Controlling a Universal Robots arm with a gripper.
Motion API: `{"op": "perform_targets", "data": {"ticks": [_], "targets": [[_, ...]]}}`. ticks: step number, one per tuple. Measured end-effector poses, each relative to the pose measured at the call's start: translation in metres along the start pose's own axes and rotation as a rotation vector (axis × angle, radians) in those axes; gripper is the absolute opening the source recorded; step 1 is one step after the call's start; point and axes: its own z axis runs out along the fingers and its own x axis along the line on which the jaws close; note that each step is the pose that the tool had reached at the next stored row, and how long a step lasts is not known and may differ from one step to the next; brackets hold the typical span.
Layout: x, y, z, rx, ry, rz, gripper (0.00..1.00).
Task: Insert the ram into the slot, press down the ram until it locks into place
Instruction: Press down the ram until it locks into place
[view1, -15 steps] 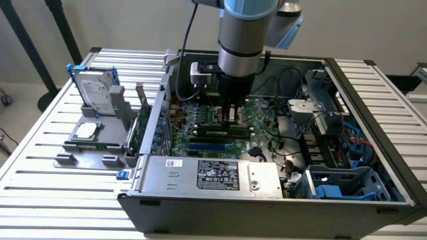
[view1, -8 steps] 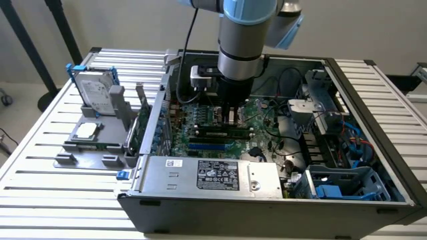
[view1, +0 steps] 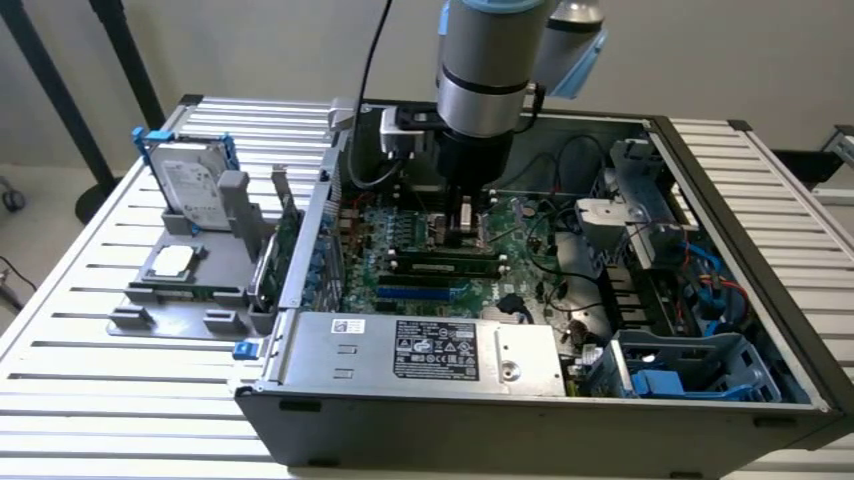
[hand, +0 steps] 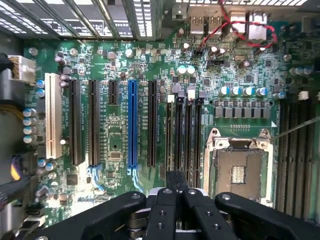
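The ram (view1: 447, 263) is being seen already seated in the slot (view1: 445, 272), the hand (hand: 175, 192) being held clenched, empty, above it.

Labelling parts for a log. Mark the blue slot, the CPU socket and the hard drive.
blue slot (hand: 132, 125), wrist view, middle of its length.
CPU socket (hand: 239, 172), wrist view, its centre.
hard drive (view1: 187, 180), exterior view, its metal face.
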Motion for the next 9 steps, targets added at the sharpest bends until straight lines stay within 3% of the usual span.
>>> {"op": "perform_targets", "data": {"ticks": [9], "targets": [[0.0,0.0,-0.0002,0.0002,-0.0003,0.0,0.11]]}}
